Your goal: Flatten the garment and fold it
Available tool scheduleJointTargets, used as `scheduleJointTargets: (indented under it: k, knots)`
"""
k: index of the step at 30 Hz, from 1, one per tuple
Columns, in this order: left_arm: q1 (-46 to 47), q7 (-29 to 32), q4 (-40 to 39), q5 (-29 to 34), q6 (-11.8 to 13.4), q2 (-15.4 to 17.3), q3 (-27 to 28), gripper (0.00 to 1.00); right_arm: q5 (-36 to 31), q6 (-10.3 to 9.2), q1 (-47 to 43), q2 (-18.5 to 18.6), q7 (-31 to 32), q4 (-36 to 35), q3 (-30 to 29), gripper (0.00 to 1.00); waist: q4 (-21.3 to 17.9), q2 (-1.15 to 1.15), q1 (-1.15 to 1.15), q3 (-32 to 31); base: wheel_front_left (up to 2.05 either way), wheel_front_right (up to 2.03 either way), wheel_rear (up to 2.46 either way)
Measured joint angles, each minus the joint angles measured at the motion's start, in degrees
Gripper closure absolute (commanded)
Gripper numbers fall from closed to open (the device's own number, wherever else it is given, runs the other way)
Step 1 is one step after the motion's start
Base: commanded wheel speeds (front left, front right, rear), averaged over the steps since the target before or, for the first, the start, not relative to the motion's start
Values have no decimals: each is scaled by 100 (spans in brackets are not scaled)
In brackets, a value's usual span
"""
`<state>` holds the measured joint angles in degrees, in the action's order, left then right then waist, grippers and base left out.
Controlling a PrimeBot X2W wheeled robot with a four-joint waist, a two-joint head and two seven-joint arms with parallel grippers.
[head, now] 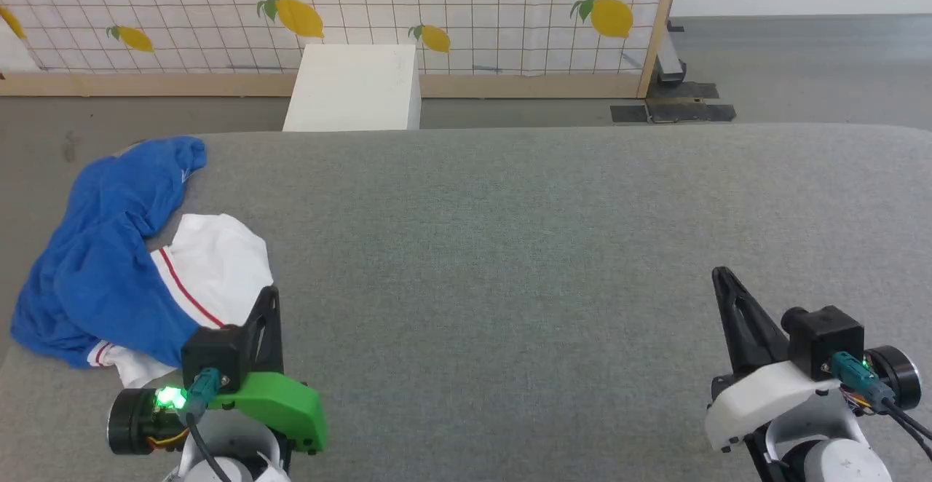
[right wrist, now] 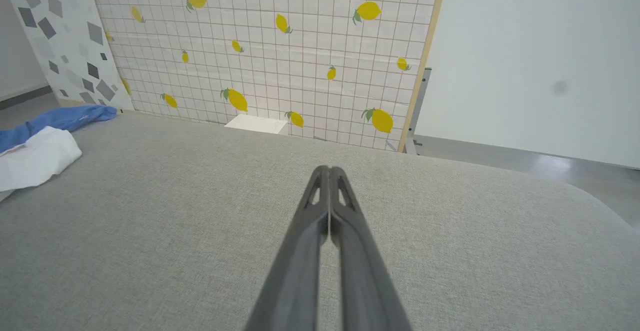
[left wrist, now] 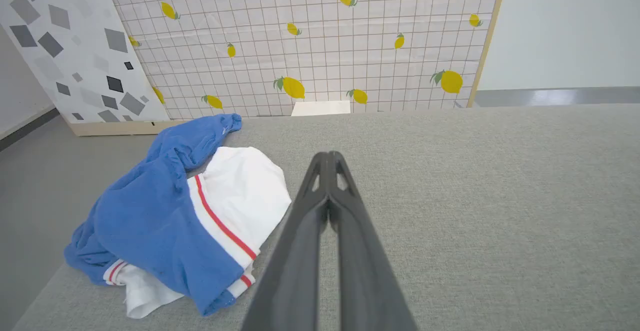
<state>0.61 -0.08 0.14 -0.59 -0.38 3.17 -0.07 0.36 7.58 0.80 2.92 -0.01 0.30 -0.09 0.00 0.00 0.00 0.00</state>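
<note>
1. As I look down from the head camera, the shirt (head: 109, 271) lies in a crumpled heap at the left edge of the grey padded table (head: 510, 249).
2. Its blue cloth is bunched over a white part with red stripe trim, and some of the blue reaches past the table's left edge.
3. My left gripper (head: 271, 293) sits at the near left, just right of the heap. Its fingers are pressed together with nothing between them, and the tips are just beside the white cloth.
4. My right gripper (head: 721, 272) sits at the near right over bare table, well apart from the shirt, with its fingers also closed tight and empty.
5. Beyond the far edge, a white box (head: 354, 87) stands before a lemon-print screen (head: 473, 9).
</note>
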Motion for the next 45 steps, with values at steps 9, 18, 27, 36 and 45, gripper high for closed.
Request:
scheduleJointTargets:
  k: [9,18,27,36,45]
  knots:
    - [1,0,1,-2,-2,0,-2,0,2,1,1,0,0,4,0,0,0,0,0,0,0,0,0]
    - [1,-32,32,-46,-3,1,-33,0,67,0,1,0,-44,58,-12,0,0,0,0,0,0,0,0]
    - [1,-152,91,-99,-3,1,-43,0,180,0,-1,0,-149,131,-29,0,51,0,0,-1,0,0,0]
    - [-1,-255,127,-151,-3,1,-33,0,302,0,-88,0,-255,234,-48,0,210,0,0,1,0,0,0]
    - [-9,-361,170,-213,-2,1,3,0,417,0,-90,0,-356,320,-43,0,466,0,0,13,0,0,0]
